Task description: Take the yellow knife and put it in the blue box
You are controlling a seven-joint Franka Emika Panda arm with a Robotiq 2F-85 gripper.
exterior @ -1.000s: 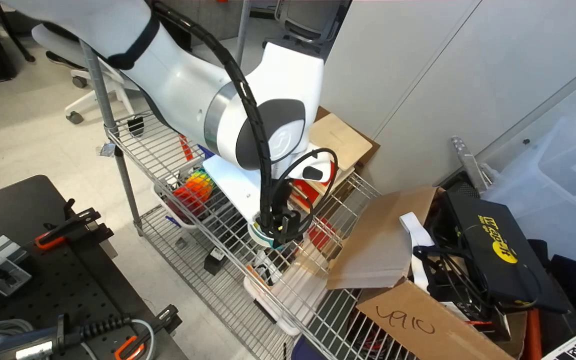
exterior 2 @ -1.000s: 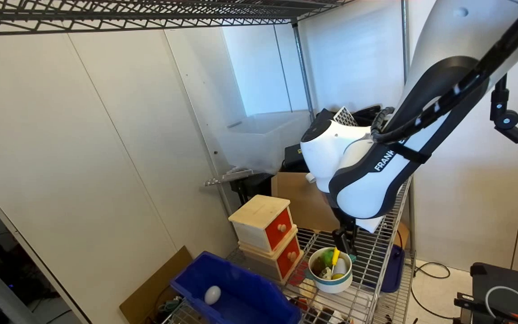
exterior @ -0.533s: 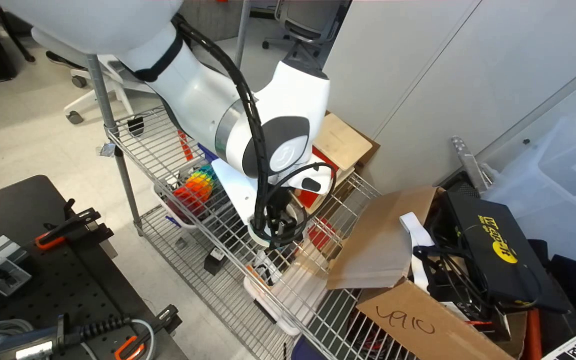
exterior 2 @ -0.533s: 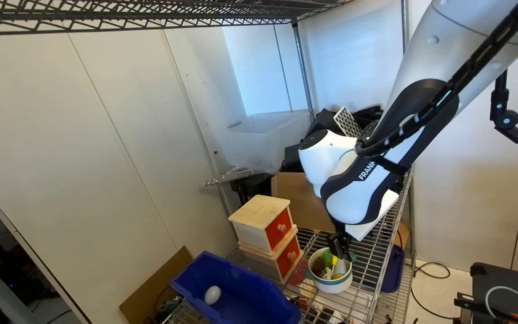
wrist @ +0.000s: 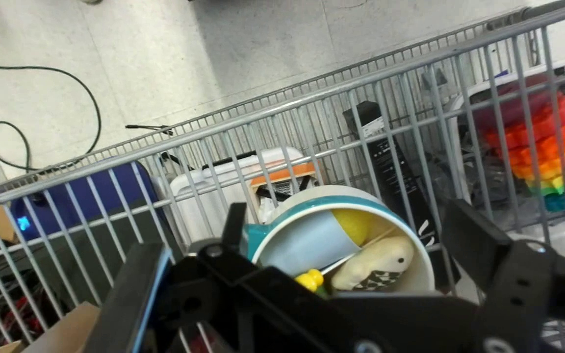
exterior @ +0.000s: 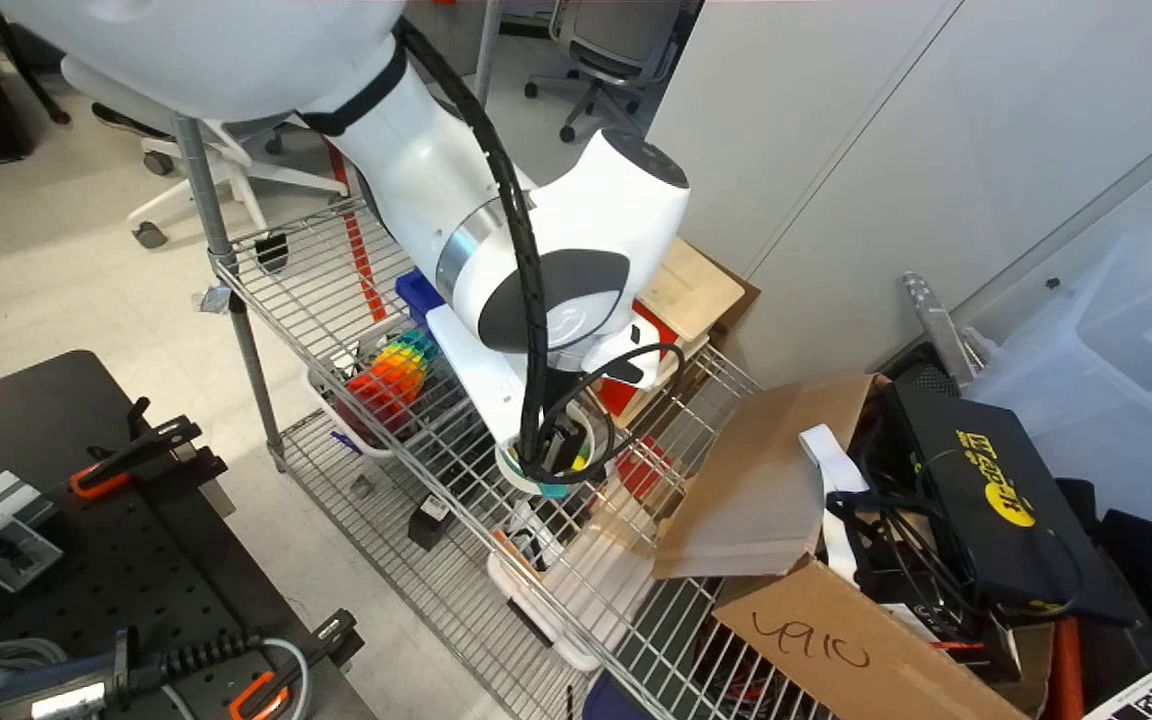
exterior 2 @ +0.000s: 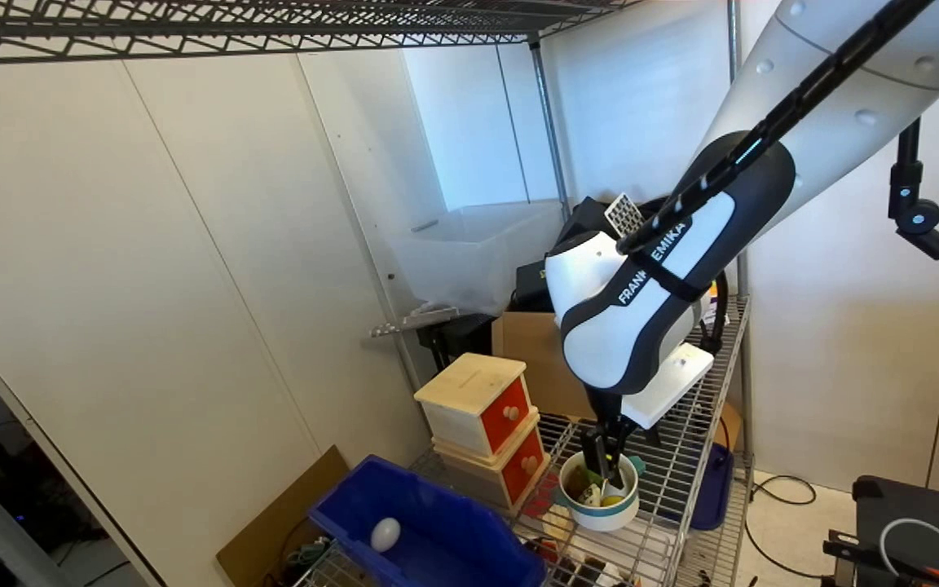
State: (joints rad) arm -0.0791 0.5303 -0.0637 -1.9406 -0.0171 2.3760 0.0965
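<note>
The yellow knife's handle (wrist: 310, 279) shows in the wrist view, with its thin pale shaft running up inside a white pot with a teal band (wrist: 334, 200). Part of that handle is hidden behind a finger linkage. My gripper (wrist: 354, 231) is open, its fingertips apart over opposite sides of the pot, with no grip on anything. In an exterior view the gripper (exterior 2: 604, 466) points down at the pot's mouth (exterior 2: 606, 522), its fingers covering most of the knife. The blue box (exterior 2: 473, 530) stands apart from the pot, holding a white egg.
A red-and-tan wooden drawer box (exterior 2: 478, 381) stands behind the blue box and pot. An egg-like yellow thing (wrist: 353, 225), a pale blue cup (wrist: 307, 245) and a pale animal figure (wrist: 385, 260) share the pot. A cardboard box (exterior: 816, 640) sits on the wire shelf.
The arm has swung over and the gripper has come lower, onto the pot's mouth. The knife handle, plain beside the fingers earlier, is now mostly behind them. Pot and blue box have stayed put.
</note>
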